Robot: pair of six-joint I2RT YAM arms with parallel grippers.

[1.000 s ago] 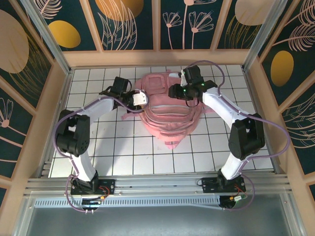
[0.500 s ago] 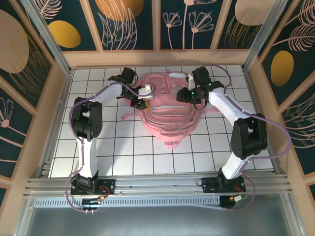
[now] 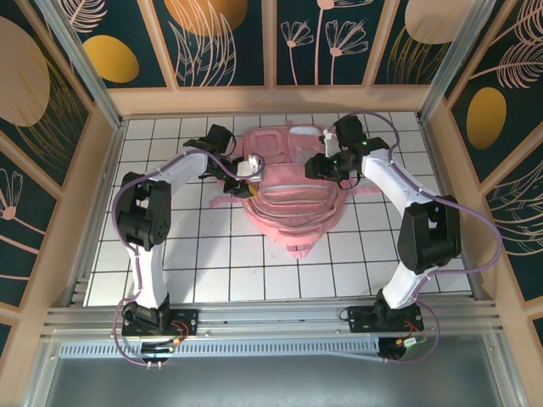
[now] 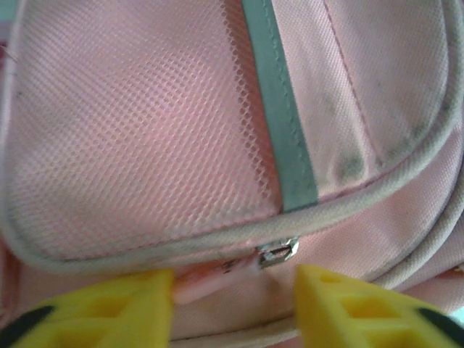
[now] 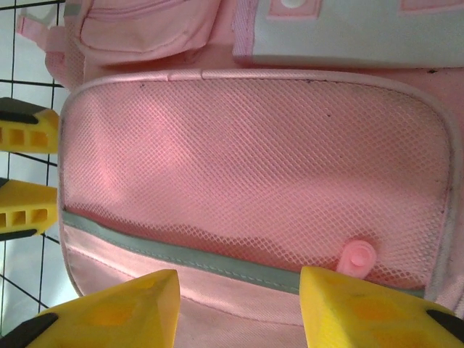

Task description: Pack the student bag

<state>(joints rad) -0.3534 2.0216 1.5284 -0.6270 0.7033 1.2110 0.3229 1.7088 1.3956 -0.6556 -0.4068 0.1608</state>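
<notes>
The bag (image 5: 145, 29) is seen close up, with its mesh pocket (image 5: 254, 167) spread across the centre. A grey stripe (image 5: 181, 255) is run along the pocket from 8 toward 5 o'clock, and a pink snap (image 5: 355, 257) is set at 5 o'clock. The right gripper (image 5: 239, 308) is placed at 6 o'clock, its yellow fingers apart, with bag fabric seen in the gap. The left gripper (image 5: 52, 168) is seen at 9 o'clock, fingers parted, at the bag's edge beside the table (image 5: 18, 72).
</notes>
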